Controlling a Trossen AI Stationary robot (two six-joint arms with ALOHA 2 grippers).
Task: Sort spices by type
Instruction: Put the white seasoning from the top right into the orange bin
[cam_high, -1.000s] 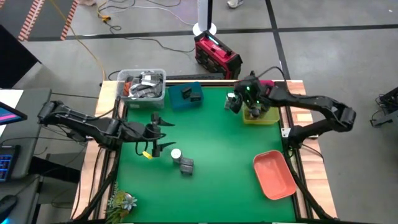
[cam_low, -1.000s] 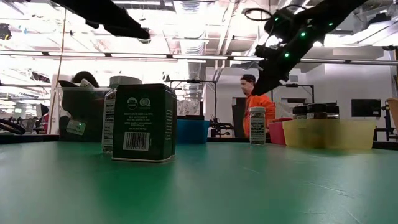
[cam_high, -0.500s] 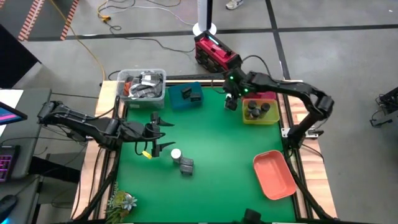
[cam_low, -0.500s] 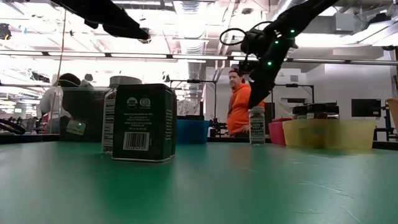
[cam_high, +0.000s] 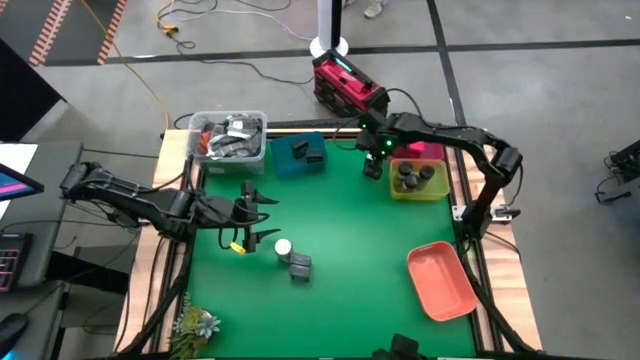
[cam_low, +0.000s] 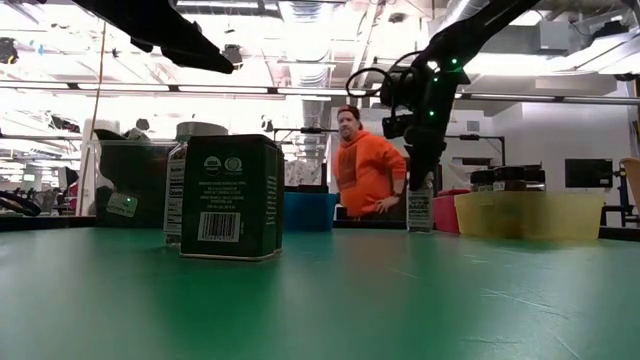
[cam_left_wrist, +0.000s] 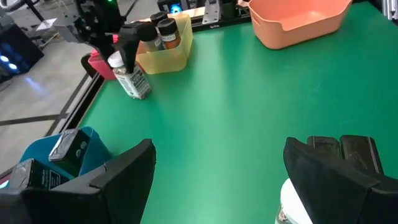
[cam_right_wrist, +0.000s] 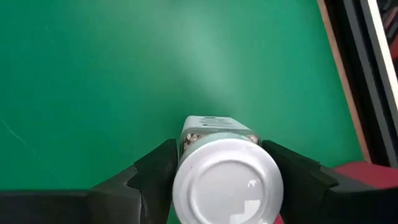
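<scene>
White-capped jar (cam_right_wrist: 224, 177) seemingly between right tool (cam_right_wrist: 225, 167) fingers.

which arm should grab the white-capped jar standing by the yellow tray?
Right. The right gripper is already directly over the white-capped jar, fingers straddling its cap beside the yellow tray. The left gripper hangs open across the table, near the dark tin.

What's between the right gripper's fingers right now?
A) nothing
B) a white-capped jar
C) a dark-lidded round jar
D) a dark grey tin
B: the right wrist view shows the right gripper with its fingers either side of the white-capped jar, which stands on the green mat beside the yellow tray.
</scene>
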